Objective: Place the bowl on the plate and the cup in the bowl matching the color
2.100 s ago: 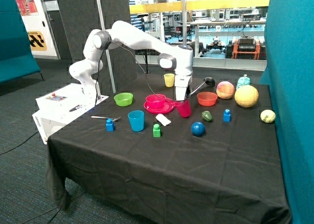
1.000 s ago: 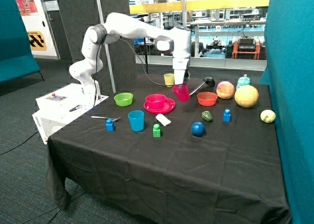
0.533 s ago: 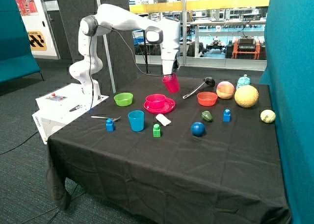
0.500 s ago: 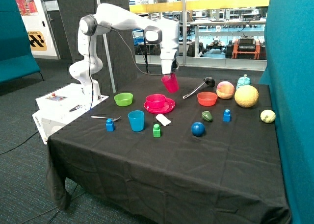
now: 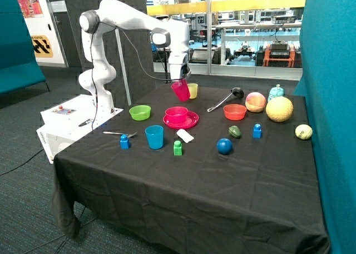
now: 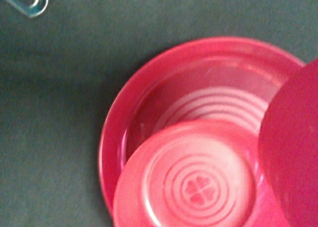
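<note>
While the gripper [image 5: 179,81] grips the tilted cup [image 5: 181,90], the bowl [image 5: 176,114] on the plate [image 5: 191,123] sits directly below it.

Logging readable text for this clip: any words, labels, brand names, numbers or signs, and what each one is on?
None can be read.
Yellow sign on the back wall: black marks, no legible words.
Red poster above it: print too small.
Label on the white base box: too small.
Bowl: only a moulded clover, no text.

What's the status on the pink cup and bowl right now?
Gripper shut on pink cup, held tilted in the air above pink bowl. Bowl sits on pink plate. Bowl empty, nothing in the way.
</note>
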{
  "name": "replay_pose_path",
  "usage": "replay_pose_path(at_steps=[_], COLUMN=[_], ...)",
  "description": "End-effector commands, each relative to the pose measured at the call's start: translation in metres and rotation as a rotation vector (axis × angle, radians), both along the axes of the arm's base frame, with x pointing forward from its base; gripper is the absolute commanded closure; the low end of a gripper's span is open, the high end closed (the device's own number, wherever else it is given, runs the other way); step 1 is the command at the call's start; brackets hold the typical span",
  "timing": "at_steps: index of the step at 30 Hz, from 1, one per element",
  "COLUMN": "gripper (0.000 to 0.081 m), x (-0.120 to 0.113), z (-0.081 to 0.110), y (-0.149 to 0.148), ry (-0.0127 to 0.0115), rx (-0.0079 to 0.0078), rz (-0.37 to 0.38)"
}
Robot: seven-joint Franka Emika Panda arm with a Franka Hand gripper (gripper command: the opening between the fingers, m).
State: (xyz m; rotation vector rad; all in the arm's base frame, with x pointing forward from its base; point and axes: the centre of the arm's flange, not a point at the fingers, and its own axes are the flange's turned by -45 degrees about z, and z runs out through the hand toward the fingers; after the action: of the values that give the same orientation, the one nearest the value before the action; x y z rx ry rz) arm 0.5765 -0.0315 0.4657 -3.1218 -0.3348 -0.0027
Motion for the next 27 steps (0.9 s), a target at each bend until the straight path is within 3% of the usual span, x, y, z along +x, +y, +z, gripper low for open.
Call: replay_pose_path(at_steps=[1, 27], gripper=[0.0808, 0.0808], x=[-0.03, -0.066], z=[-0.008, -0.071], y=[0.011, 0.012], ry=[0.0015, 0.0016], rx=[-0.0021, -0.002], rz=[0.001, -0.063])
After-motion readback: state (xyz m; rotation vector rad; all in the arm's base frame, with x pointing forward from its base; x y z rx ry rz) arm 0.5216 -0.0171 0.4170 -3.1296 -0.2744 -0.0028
